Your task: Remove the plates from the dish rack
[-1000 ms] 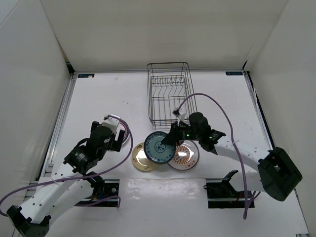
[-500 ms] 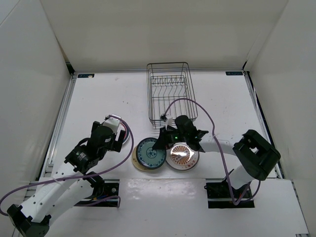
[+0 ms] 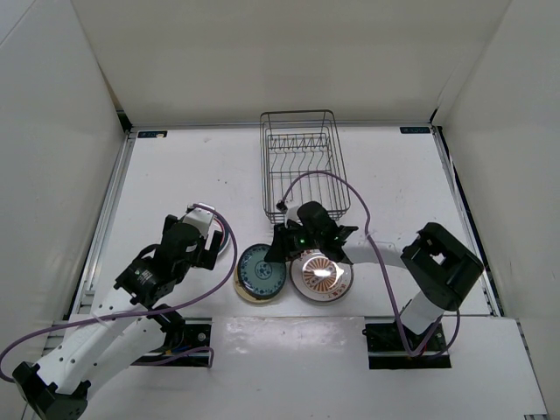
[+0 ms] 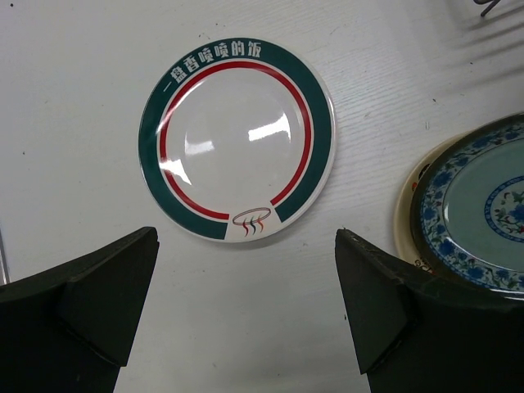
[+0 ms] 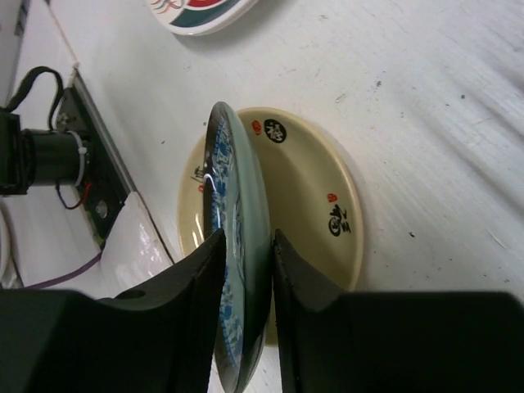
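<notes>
The dish rack (image 3: 302, 166) stands at the back centre with no plates in it. Several plates lie on the table in front of it. A white plate with a dark green rim (image 4: 236, 139) lies flat just ahead of my open left gripper (image 4: 246, 246), which hovers over bare table. The dark teal plate (image 3: 260, 269) rests on a cream plate (image 5: 315, 184). My right gripper (image 5: 250, 237) has its fingers on both faces of the teal plate's (image 5: 241, 196) rim. The orange sunburst plate (image 3: 322, 276) lies right beside them.
White walls enclose the table on three sides. The right arm's purple cable (image 3: 324, 179) loops over the rack's near end. The right arm's elbow (image 3: 442, 258) sits low at the right. A motor and bracket (image 5: 49, 155) show beyond the cream plate in the right wrist view.
My right gripper has moved left and down with the teal plate, which now rests tilted on the cream plate. The right arm has folded in. The left arm has not moved.
</notes>
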Controlling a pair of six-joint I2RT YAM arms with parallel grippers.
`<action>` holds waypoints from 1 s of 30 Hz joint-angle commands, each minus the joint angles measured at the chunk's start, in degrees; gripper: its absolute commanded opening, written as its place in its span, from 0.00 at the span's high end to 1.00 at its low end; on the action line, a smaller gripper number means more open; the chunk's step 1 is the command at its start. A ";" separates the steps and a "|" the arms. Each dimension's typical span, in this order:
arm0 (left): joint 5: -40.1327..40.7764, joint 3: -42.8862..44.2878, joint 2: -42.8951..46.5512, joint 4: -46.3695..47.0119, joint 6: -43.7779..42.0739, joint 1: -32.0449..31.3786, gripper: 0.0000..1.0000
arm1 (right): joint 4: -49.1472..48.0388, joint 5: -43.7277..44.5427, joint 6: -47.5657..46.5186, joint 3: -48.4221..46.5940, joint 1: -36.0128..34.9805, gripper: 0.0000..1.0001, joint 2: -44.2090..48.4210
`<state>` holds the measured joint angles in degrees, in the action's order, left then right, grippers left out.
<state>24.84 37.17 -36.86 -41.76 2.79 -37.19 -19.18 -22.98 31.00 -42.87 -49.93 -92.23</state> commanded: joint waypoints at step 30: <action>0.91 0.45 1.80 -0.16 -0.41 0.36 0.01 | 63.73 46.43 -15.80 -22.86 -2.36 0.33 17.32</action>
<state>25.54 37.17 -35.20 -42.02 2.74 -37.19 35.24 14.90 16.10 -62.19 -52.16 -79.50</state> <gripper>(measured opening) 0.994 0.644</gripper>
